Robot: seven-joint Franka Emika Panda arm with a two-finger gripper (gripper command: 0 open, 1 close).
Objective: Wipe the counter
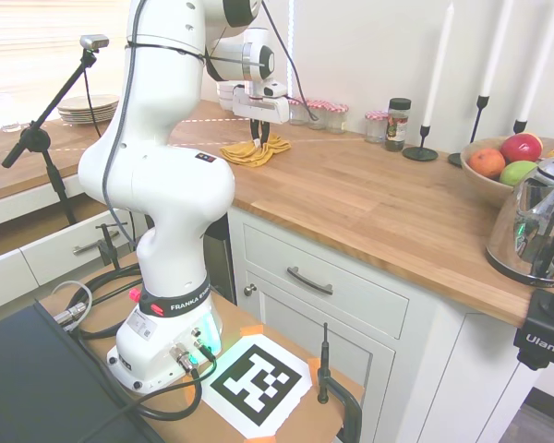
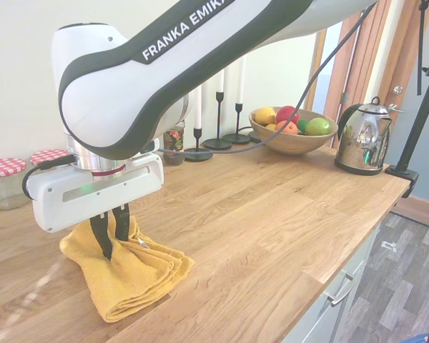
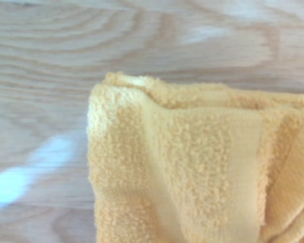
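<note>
kettle (image 1: 537,226) cropped, towel (image 3: 192,167) cut off — blurred

A home kitchen. A wooden counter (image 1: 369,198) tops white cabinets (image 1: 328,305) with metal drawer handles. On it stand a kettle (image 1: 535,226), a fruit bowl (image 1: 499,166), a spice jar (image 1: 398,124), lidded glass jars (image 1: 325,113) and candlesticks (image 1: 423,138) against the wall. Stacked plates (image 1: 88,108) sit near the bright window.
</note>
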